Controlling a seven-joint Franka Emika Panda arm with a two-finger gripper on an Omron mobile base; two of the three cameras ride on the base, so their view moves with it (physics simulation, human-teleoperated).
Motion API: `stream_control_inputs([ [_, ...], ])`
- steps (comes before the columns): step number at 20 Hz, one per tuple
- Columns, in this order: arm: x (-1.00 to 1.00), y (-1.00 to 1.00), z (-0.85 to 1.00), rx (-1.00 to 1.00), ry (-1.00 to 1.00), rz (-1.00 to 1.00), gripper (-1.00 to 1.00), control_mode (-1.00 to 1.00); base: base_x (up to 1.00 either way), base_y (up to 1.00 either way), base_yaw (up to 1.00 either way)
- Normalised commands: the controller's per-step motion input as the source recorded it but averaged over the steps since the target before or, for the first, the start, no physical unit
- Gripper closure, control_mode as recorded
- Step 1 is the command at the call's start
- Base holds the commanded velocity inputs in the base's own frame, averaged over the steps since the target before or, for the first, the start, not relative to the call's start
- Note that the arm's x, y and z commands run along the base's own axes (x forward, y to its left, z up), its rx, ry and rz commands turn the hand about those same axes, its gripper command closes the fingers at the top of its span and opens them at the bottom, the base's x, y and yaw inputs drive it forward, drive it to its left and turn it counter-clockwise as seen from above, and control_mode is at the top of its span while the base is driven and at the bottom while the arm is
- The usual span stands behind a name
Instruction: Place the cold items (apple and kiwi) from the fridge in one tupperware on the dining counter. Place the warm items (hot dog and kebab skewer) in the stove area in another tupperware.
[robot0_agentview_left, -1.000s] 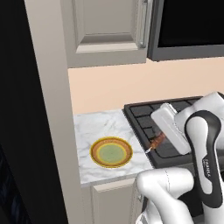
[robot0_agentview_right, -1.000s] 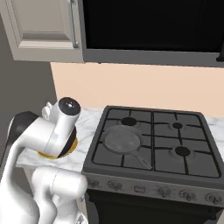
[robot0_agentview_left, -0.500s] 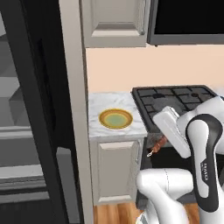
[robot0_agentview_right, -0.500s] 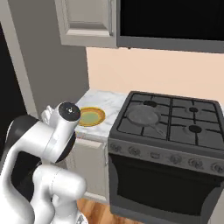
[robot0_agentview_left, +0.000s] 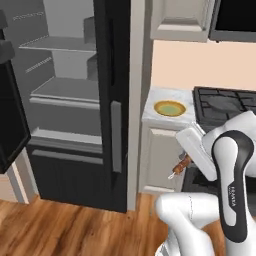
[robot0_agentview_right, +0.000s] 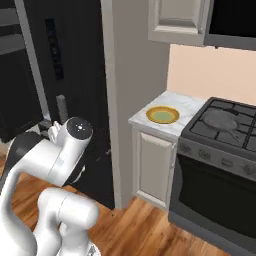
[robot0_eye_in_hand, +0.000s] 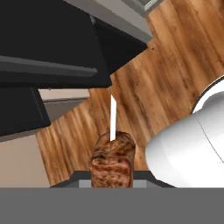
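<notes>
Midway across the kitchen floor, the gripper (robot0_agentview_left: 186, 159) is clenched on the kebab skewer (robot0_agentview_left: 180, 165), which juts down and to the left from the hand, in front of the white cabinet (robot0_agentview_left: 159, 160). From the hand camera, the browned meat of the kebab skewer (robot0_eye_in_hand: 112, 159) sits right at the fingertips, its pale stick pointing away over the wood floor (robot0_eye_in_hand: 144, 83). A yellow plate (robot0_agentview_left: 170, 108) rests on the marble counter (robot0_agentview_left: 152, 111) beside the stove (robot0_agentview_left: 225, 102), well above the skewer. The fridge (robot0_agentview_left: 65, 100) stands open to the left, its shelves bare in the left base view.
</notes>
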Motion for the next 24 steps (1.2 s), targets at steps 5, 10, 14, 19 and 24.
stream_control_inputs([
  [5, 0.0, 0.0, 0.0, 0.0, 0.0, 0.0, 1.0, 1.0, -1.0, -0.02, 0.47],
  [10, 0.0, 0.0, 0.0, 0.0, 0.0, 0.0, 1.0, 1.0, -0.77, 0.21, 0.39],
  [14, 0.0, 0.0, 0.0, 0.0, 0.0, 0.0, 1.0, 1.0, -0.02, 0.76, 0.5],
  [19, 0.0, 0.0, 0.0, 0.0, 0.0, 0.0, 1.0, 1.0, 0.03, 0.66, 0.59],
  [24, 0.0, 0.0, 0.0, 0.0, 0.0, 0.0, 1.0, 1.0, 0.59, -0.12, 0.65],
])
